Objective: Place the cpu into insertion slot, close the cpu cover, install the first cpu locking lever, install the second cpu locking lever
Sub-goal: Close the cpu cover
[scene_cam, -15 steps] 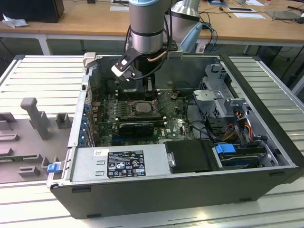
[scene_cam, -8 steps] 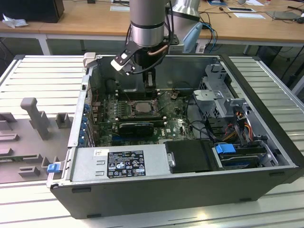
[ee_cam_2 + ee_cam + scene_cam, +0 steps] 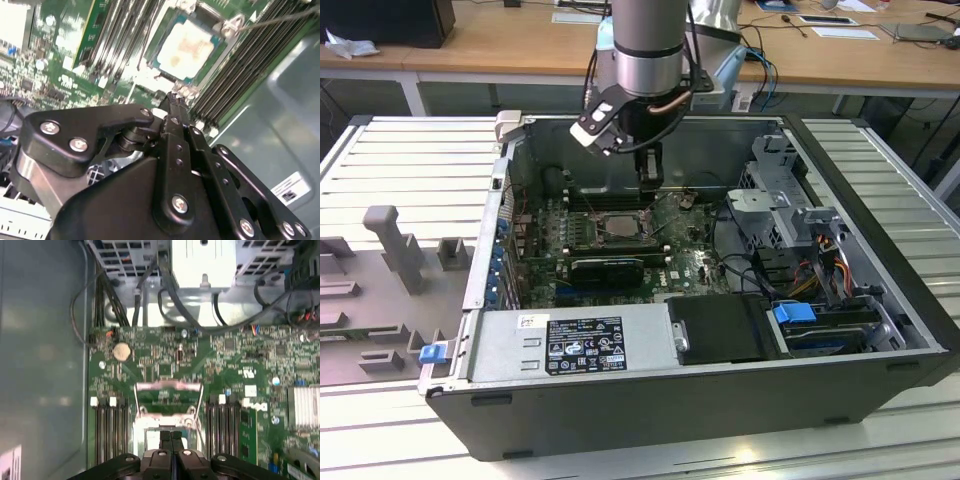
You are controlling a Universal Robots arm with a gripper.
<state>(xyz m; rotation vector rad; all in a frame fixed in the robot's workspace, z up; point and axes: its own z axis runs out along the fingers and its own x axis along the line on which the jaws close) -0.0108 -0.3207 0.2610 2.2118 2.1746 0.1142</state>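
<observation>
In the second wrist view the cpu [image 3: 190, 45] lies flat in the insertion slot [image 3: 156, 61], its pale silvery-beige face bare. The cpu cover [image 3: 168, 387] is a thin grey metal frame and looks raised off the socket. A thin locking lever [image 3: 280, 19] sticks out past one socket corner. My gripper [image 3: 172, 97] hangs just over the socket's edge with its black fingers pressed together and nothing between them. The first wrist view has the gripper [image 3: 170, 435] above the socket. In the exterior view the gripper [image 3: 650, 185] hovers inside the open case, just behind the insertion slot [image 3: 618, 226].
Long black memory slots [image 3: 107, 432] flank the socket on both sides. A black oblong card [image 3: 605, 268] lies in front of it. A drive cage [image 3: 785, 200] with cables stands at the exterior view's right. The power supply [image 3: 570, 345] fills the case front. Case walls [image 3: 505, 200] enclose the board.
</observation>
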